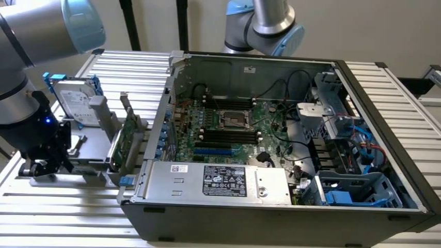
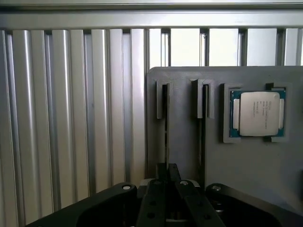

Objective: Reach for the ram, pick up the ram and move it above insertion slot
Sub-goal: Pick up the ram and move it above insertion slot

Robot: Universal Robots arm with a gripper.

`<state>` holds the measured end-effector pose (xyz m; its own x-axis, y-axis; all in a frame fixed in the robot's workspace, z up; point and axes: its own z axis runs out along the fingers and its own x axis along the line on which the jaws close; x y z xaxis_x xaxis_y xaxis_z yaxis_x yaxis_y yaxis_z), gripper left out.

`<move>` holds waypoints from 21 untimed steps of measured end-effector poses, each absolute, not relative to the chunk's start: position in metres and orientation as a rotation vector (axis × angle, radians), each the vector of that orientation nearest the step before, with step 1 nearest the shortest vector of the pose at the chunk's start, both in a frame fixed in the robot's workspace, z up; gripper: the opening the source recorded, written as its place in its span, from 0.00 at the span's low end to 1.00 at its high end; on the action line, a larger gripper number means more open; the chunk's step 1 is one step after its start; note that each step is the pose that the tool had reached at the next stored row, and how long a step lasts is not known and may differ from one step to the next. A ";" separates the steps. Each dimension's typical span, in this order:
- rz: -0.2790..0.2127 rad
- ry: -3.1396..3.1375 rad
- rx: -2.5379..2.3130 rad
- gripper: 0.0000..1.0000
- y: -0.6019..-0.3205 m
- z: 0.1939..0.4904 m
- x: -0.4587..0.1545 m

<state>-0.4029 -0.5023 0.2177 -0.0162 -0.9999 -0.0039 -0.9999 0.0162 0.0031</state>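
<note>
In the wrist view my gripper (image 2: 167, 166) has its two fingers (image 2: 160, 171) drawn close together over a narrow groove of the grey holder (image 2: 246, 165). The ram (image 2: 165, 123) stands on edge in that groove as a thin dark strip that runs in between the fingers, so the gripper looks shut on it. In the exterior view the gripper (image 1: 38, 166) sits low at the holder (image 1: 82, 170), at that view's left, outside the computer case. The insertion slot (image 1: 231, 137) is one of several long black sockets on the motherboard inside the open case, well off toward that view's right.
A processor chip (image 2: 258, 113) lies in a recess of the holder. A silver hard drive with blue rails (image 1: 72, 98) and a wider green card (image 1: 124, 142) stand upright on the holder. The case wall (image 1: 160, 124), power supply (image 1: 220, 181) and cables (image 1: 289, 150) surround the motherboard.
</note>
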 end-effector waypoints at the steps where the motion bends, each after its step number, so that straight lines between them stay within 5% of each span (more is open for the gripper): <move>1: 0.010 2.240 -2.204 0.13 -0.502 0.221 -0.403; 21: 0.023 2.225 -2.231 0.13 -0.499 0.310 -0.393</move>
